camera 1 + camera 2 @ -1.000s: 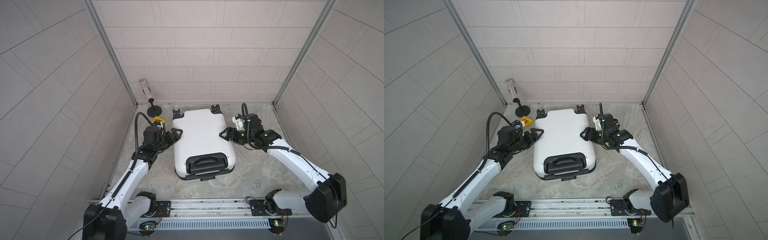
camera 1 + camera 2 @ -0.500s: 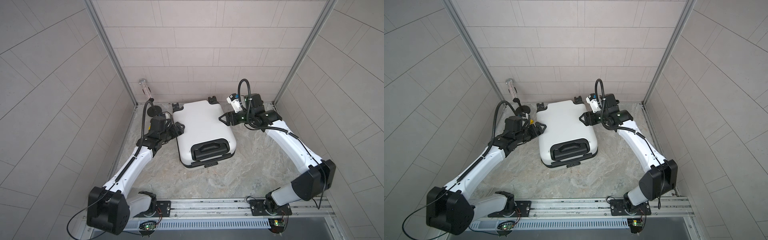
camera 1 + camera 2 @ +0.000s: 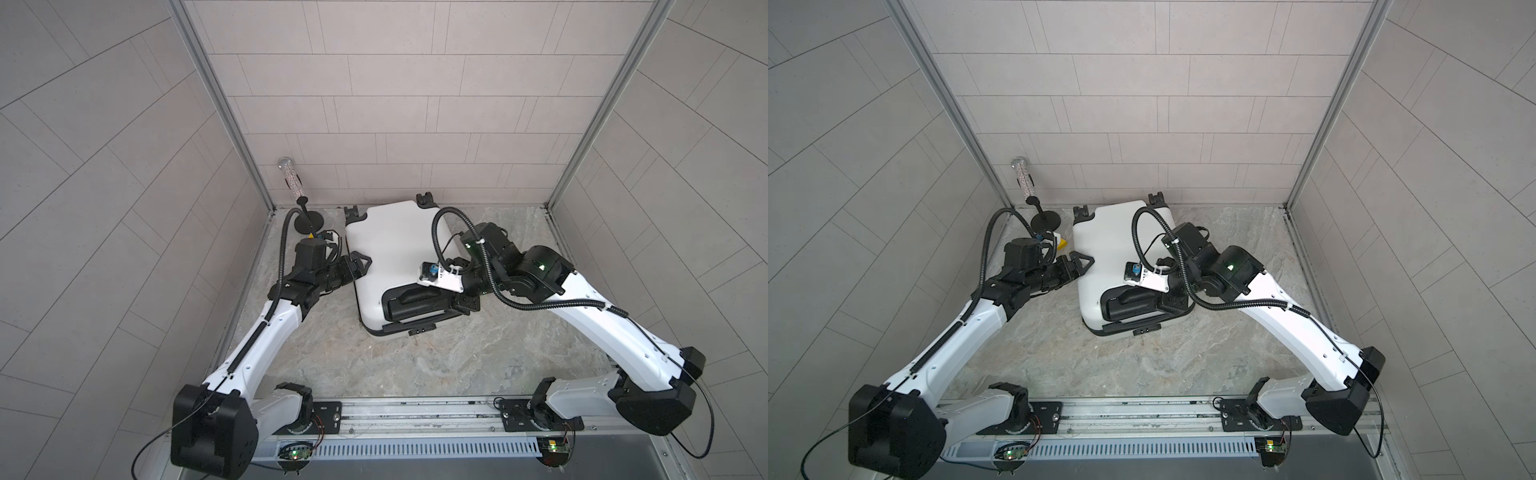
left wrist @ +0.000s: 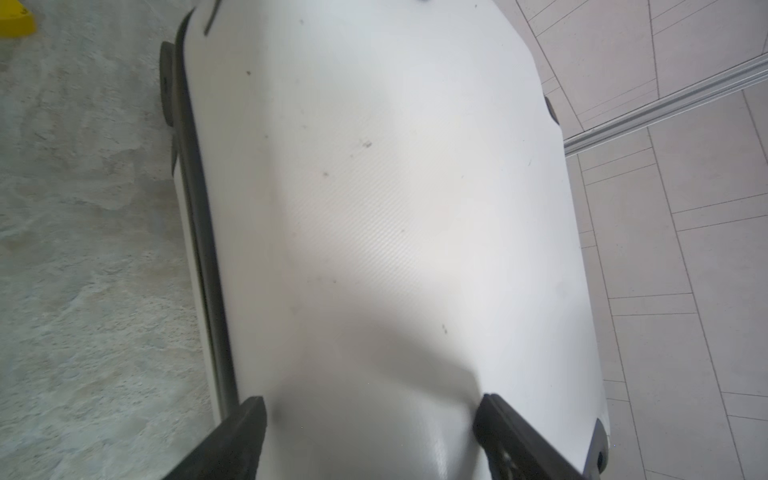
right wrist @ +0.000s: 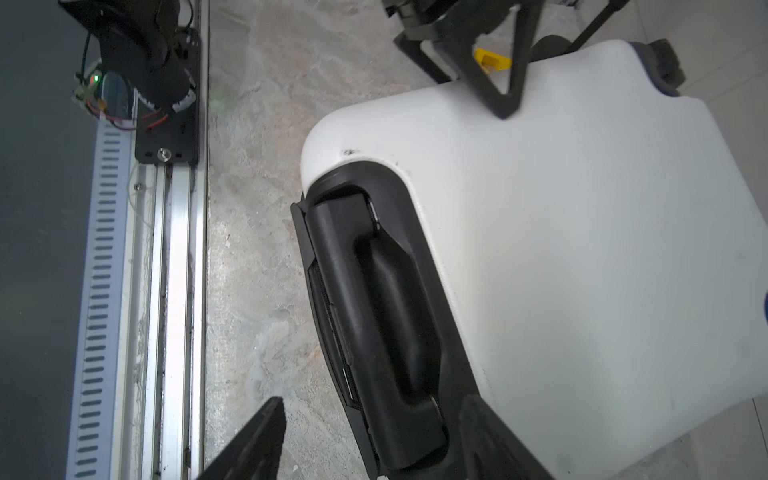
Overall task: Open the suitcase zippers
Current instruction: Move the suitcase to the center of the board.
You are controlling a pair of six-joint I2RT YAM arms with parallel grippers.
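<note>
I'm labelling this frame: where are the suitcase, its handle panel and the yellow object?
suitcase [image 3: 395, 241]: a top view, white shell's middle.
handle panel [image 5: 374, 311]: right wrist view, black grip's middle.
yellow object [image 5: 492, 60]: right wrist view, visible face.

Smooth plastic suitcase [image 3: 392, 245], matt handle panel [image 3: 415, 305], stone-look floor [image 3: 415, 368]

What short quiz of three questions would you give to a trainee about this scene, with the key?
1. True or false: the suitcase stands upright on its wheels.
2. Which part lies between the jaws of the right hand? A) the end of the black handle panel; B) a wheel; C) a yellow block.
3. Fill in: the jaws of the left hand stand ____.
Key: 1 false, it lies flat on the floor; 2 A; 3 open.
</note>
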